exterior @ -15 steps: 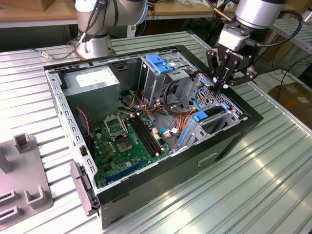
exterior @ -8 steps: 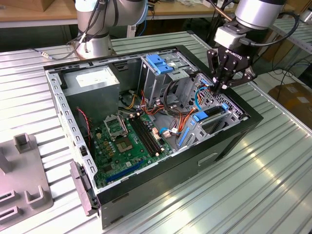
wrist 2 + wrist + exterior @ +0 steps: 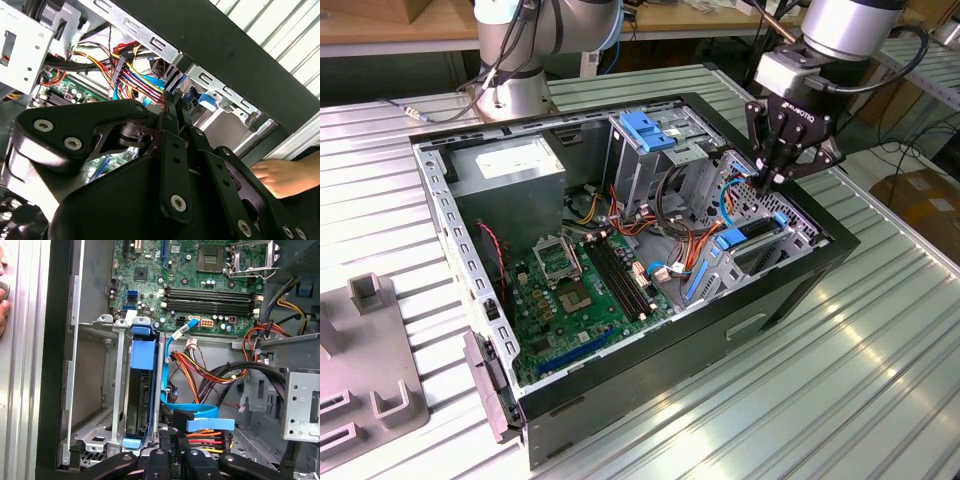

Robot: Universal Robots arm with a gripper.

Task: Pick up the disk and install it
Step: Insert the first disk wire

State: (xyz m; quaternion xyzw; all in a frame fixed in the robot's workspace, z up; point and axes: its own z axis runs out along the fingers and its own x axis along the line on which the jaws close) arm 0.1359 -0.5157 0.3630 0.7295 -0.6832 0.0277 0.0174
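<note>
Gripper is hovering, fingers nearly closed, gripping a cable connector, at 12 o'clock over the disk. Disk is sitting edge-up in its bay inside the computer case. Likely dense, rigid, shock-sensitive; blue side rails are offering the safest hold.

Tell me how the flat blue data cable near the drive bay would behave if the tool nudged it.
The blue cable is thin and ribbon-like and hangs in a loose curve, so it would probably flex aside rather than resist. It looks light. Being plugged in by the motherboard, it would likely swing back. It lies beside the disk in its bay.
</note>
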